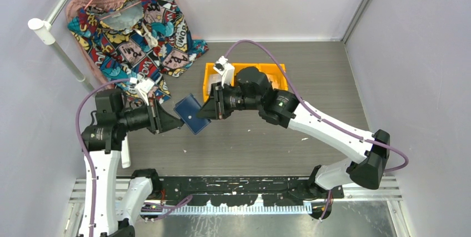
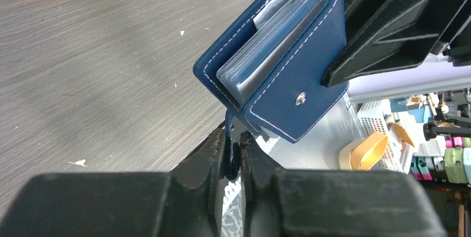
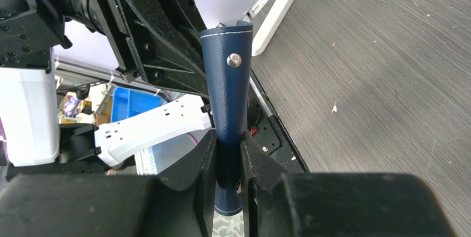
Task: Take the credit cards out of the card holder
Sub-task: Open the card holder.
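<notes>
Nothing is out yet: the card holder (image 1: pixel 190 114) hangs above the counter (image 1: pixel 266 142), credit cards (image 2: pixel 280 12) pocketed inside. The left gripper (image 2: pixel 233 156), at its 8 o'clock, has its jaws pinching the snap tab (image 2: pixel 229 131); the right gripper (image 3: pixel 228 159), at 3 o'clock, clamps the cover.

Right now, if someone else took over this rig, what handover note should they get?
Left gripper: shut on the card holder by its thin tab.
Right gripper: shut on its opposite edge.
Card holder is held in the air between both arms, nearly closed.
Credit cards are inside, none out.
To do: spread it open, pull each card, and set them on the table.
</notes>
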